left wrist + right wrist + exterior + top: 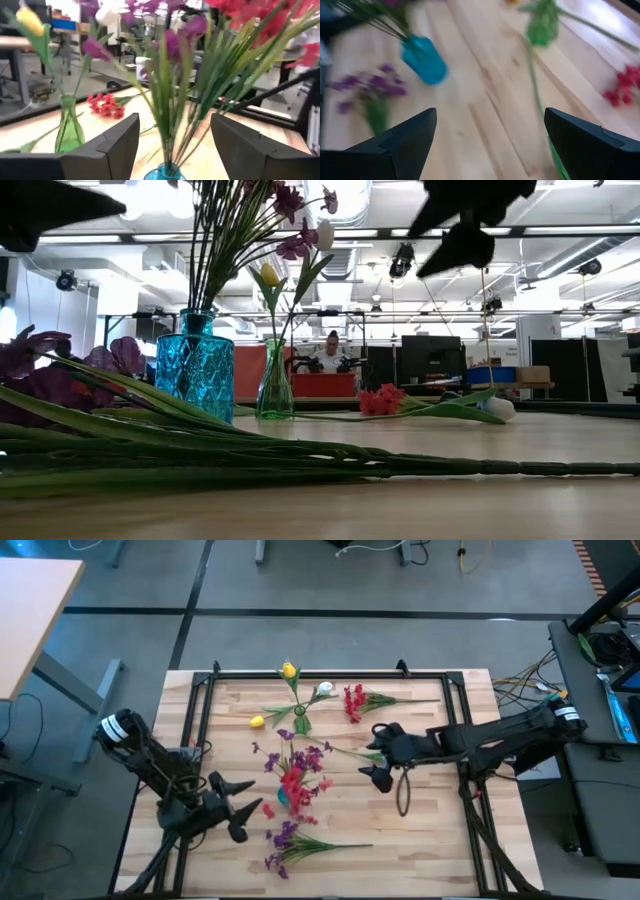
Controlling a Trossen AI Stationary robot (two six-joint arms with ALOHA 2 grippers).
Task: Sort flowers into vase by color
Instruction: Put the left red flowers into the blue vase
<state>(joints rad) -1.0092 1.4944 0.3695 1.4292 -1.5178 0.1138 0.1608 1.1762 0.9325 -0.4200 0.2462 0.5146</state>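
Both your grippers, left (243,812) and right (377,752), hang wide apart and empty beside the blue vase (284,798) at the table's (430,850) middle, because purple flowers (285,845) near its front edge lie waiting.

Grey floor (330,585), pale desk (30,610), bright ceiling lights (130,200)

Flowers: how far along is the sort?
Partly done. The blue vase holds red and purple stems; the green vase holds a yellow and a white bud. Nothing in hand: left pincer and right pincer are open and empty. Left on the table: red cluster, purple cluster, one yellow bud, one white bud.
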